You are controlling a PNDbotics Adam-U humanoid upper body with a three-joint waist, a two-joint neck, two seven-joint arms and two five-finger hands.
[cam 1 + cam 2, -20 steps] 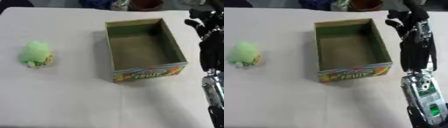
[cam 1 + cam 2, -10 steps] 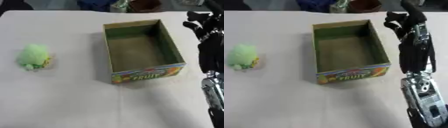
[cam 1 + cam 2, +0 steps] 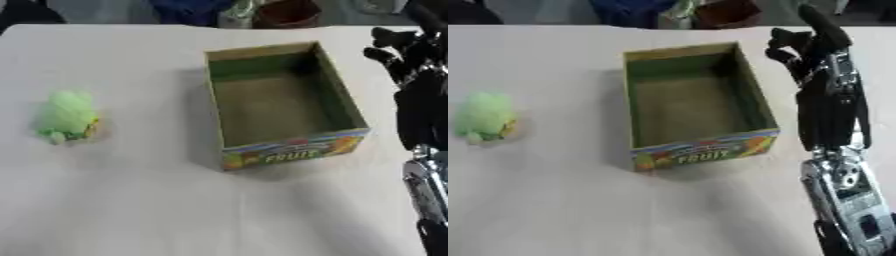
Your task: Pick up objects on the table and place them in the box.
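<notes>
Pale table (image 3: 131, 200), open cardboard box (image 3: 284, 107) printed "FRUIT" resting near its centre, empty inside, fuzzy green toy (image 3: 66, 116) well apart at 9 o'clock

Empty fruit box (image 3: 284, 150) mid-table, green plush toy (image 3: 66, 116) well left, right hand (image 3: 404, 47) beside box

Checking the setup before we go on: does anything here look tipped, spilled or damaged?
Nothing stands out. The box stands upright and open, empty inside. The green plush toy lies on the table, well left of it. The right hand is beside the box's right wall, holding nothing.
</notes>
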